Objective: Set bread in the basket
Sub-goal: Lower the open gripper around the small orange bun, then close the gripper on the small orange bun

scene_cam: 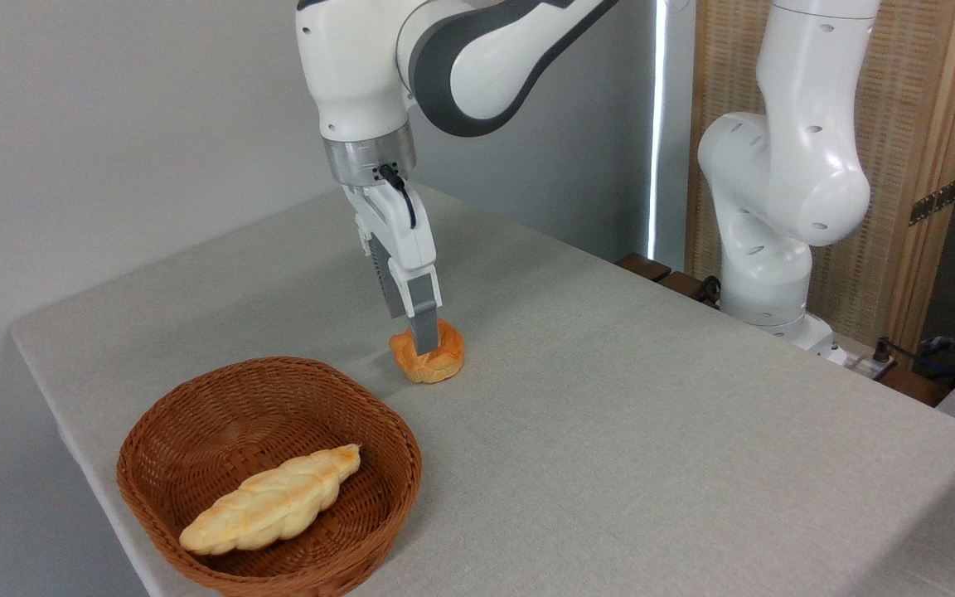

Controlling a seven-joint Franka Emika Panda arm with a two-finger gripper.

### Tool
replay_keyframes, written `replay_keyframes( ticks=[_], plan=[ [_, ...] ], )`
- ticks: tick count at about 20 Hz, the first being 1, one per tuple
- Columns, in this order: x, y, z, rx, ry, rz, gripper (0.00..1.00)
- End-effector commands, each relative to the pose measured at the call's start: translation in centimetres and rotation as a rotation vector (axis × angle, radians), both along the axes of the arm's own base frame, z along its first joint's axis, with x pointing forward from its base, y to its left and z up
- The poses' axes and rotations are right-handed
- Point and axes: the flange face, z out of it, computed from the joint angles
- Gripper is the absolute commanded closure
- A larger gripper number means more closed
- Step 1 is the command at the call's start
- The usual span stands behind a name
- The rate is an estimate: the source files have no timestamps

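Golden orange-brown, glossy and knotted, the small round bread bun (pixel 429 357) sits on the grey cloth-covered table (pixel 610 431), its base paler than its crust. It lies just beyond the far rim of the round, shallow, reddish-brown woven wicker basket (pixel 220 390), near it but not touching. The white robot arm's two-finger gripper (pixel 422 336) points downward over the bun, with one grey finger (pixel 421 319) reaching down in front of the bun's top; the jaws are wide open, not closed on the bun. The bun's underside appears to rest on the cloth. Inside the basket lies a long pale-yellow braided loaf (pixel 274 500), set diagonally across the floor. The arm's white base (pixel 776 249) stands at the table's far right edge.
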Motion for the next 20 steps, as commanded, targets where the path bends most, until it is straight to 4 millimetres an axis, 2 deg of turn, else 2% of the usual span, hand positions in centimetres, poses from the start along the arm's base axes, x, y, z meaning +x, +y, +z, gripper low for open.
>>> replay_keyframes(
  ticks=[1, 9, 20],
  plan=[
    [-0.9, -0.3, -0.7, 0.001, 0.005, -0.031, 0.00],
    [-1.4, -0.8, -2.5, 0.018, 0.037, -0.049, 0.00],
    [-1.4, -0.3, -4.2, 0.095, 0.043, -0.106, 0.00]
  ],
)
